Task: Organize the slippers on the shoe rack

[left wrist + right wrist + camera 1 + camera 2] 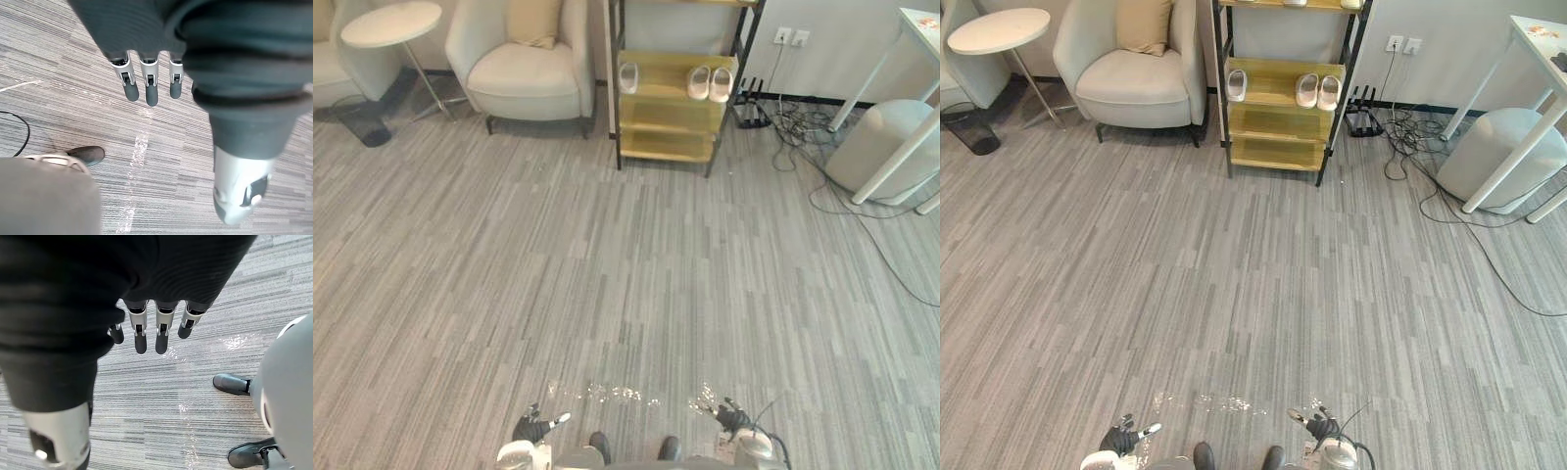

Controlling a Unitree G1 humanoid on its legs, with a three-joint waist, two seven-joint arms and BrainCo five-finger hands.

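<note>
While the left hand [533,428] and right hand [734,419] hang low over the grey striped carpet floor [607,274], fingers [150,90] straight and empty, the black-framed shoe rack with yellow wooden shelves [671,113] stands well apart, straight ahead. One shelf carries a single white slipper [628,77] at left and a pair of white slippers [710,83] at right, long axes front to back. Judgement: neither hand is nearer; approach precedes any grasp.
</note>
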